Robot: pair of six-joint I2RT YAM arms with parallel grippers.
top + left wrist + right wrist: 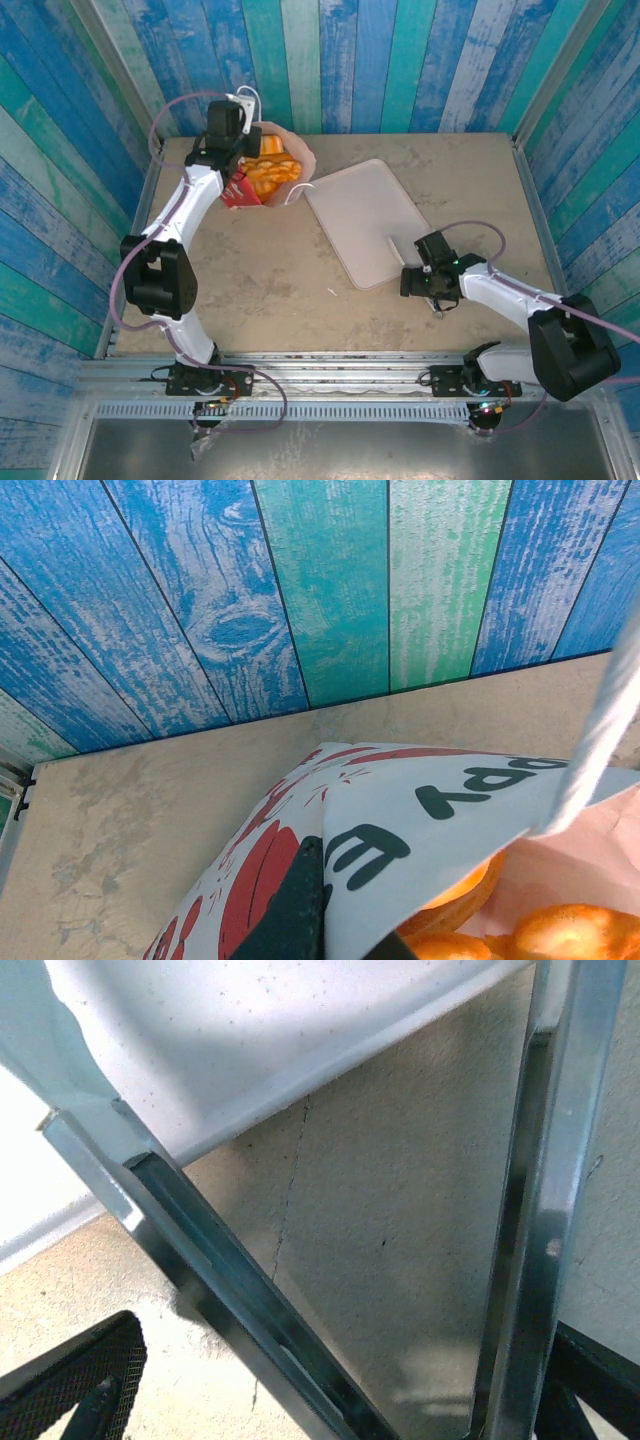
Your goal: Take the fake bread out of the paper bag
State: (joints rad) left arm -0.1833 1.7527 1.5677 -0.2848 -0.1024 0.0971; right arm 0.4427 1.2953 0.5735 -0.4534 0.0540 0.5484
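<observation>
1. The left gripper (236,160) is reached out to the far left corner of the table (270,285). Its jaws are pinched tight on the upper wall of the paper bag (240,188).
2. The paper bag lies on its side near the back wall, with its mouth facing right. A white cord handle (600,720) hangs across the left wrist view.
3. The fake bread (272,168) sits inside the bag's open mouth, showing as several glossy orange pieces. None of it lies out on the table.
4. A pale pink tray (360,215) lies flat to the right of the bag, just beside its mouth.
5. The right gripper (412,272) is low at the tray's near right edge, well apart from the bag. Its fingers stand wide, straddling two shiny metal bars (200,1280). One finger (70,1385) stands clear of the nearer bar.
</observation>
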